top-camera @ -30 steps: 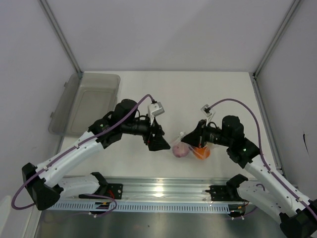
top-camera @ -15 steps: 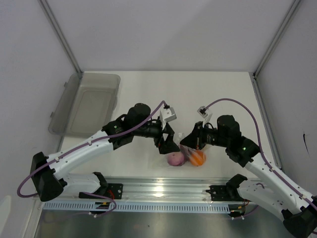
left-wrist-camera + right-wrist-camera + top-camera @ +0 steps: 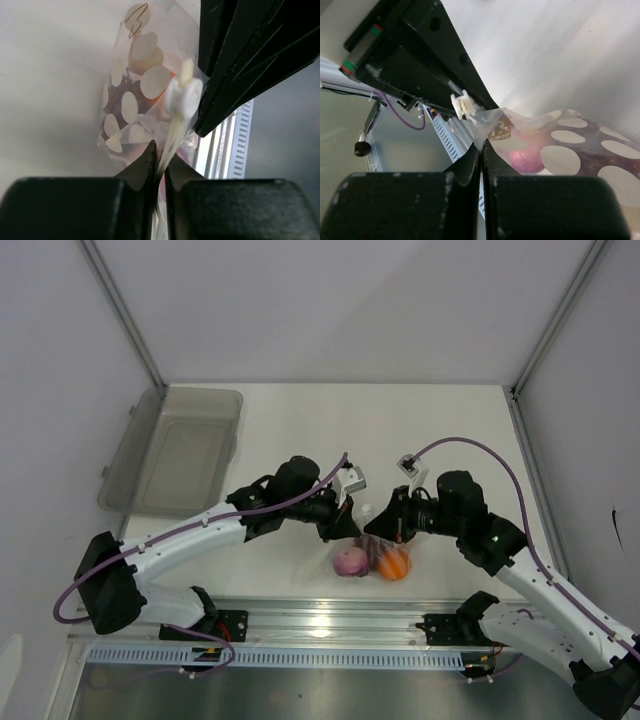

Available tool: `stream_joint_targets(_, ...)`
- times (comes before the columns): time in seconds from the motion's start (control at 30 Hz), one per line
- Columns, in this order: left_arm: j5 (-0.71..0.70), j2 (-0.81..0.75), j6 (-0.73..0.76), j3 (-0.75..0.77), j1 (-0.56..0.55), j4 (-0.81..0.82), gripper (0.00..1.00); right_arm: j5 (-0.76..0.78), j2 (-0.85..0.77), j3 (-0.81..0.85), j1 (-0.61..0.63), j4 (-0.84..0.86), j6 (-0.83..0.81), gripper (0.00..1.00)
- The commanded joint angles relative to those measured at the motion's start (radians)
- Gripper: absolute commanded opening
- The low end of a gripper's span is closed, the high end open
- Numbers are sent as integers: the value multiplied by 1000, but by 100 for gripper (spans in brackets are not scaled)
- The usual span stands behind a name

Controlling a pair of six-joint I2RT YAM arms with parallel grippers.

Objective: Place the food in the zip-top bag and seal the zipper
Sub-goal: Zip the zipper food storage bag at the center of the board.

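My left gripper (image 3: pixel 159 167) is clenched on the mouth edge of the zip-top bag (image 3: pixel 131 95). The pale zipper (image 3: pixel 171 137) strip is pinched flat between the fingers and runs forward from them to a small white slider tab (image 3: pixel 184 96). Just past that tab, almost touching it, is my right gripper (image 3: pixel 481 150), also clamped on the mouth edge. It faces the left one, so the two nearly meet nose to nose over the bag.

Below and ahead of both grippers hangs the body of the bag, clear film printed with white dots. The onion (image 3: pixel 350 561) and the orange (image 3: pixel 394 563) lie side by side in it, touching, on the near side of the grippers. A dark red patch shows through the film, probably the berries. I cannot pick out the garlic. I also cannot tell whether the bag's bottom rests on the table (image 3: pixel 300 430) or hangs free.

I judge the food loaded and the sealing under way. The film is thin, limp and slippery, and the round fruit makes the bottom heavy, so it will swing and pull against a light pinch. The stiffer strip is the only sound place to hold. One gripper should anchor it while the other works the tab along, pulling in line with the strip so it neither buckles nor slips free.
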Motion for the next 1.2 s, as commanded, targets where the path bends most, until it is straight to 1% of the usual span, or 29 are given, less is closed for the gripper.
stream_joint_targets(0.0,33,33,8,62,-5,-20,7,12,-12,78,5,-6,-10,0)
stream_joint_targets(0.03,41,43,7,67,-5,-36,0,12,-2,87,7,-20,-20,0)
stream_joint_targets(0.07,41,43,7,68,-5,-43,0,16,3,98,7,-34,-30,1)
stream_joint_targets(0.1,41,40,5,65,-5,-45,0,24,11,124,7,-73,-40,6)
stream_joint_targets(0.13,42,34,7,64,-5,-50,1,35,20,142,7,-97,-69,11)
stream_joint_targets(0.17,42,14,11,62,-5,-60,1,56,38,161,7,-127,-86,26)
stream_joint_targets(0.2,44,3,14,62,-5,-66,1,65,47,197,5,-184,-105,33)
stream_joint_targets(0.23,45,-11,23,64,-5,-74,1,85,54,216,5,-206,-135,42)
stream_joint_targets(0.33,73,-55,40,87,0,-115,1,95,51,257,-4,-250,-168,51)
stream_joint_targets(0.37,84,-68,51,93,1,-120,1,75,46,260,-9,-252,-183,54)
stream_joint_targets(0.53,186,-149,71,93,13,-119,1,-28,14,259,-33,-214,-215,53)
stream_joint_targets(0.57,202,-163,79,88,16,-111,0,-72,8,245,-35,-198,-218,51)
stream_joint_targets(0.7,246,-216,71,64,16,-68,1,-183,-12,208,-42,-90,-211,49)
stream_joint_targets(0.73,262,-223,68,61,15,-62,1,-233,-15,201,-42,-69,-208,49)
stream_joint_targets(0.8,266,-221,63,59,18,-62,1,-277,-23,175,-42,-11,-202,49)
stream_joint_targets(1.03,277,-184,31,68,20,-65,1,-398,-48,121,-41,70,-168,51)
stream_joint_targets(1.17,263,-175,5,80,24,-62,0,-410,-58,67,-21,128,-120,48)
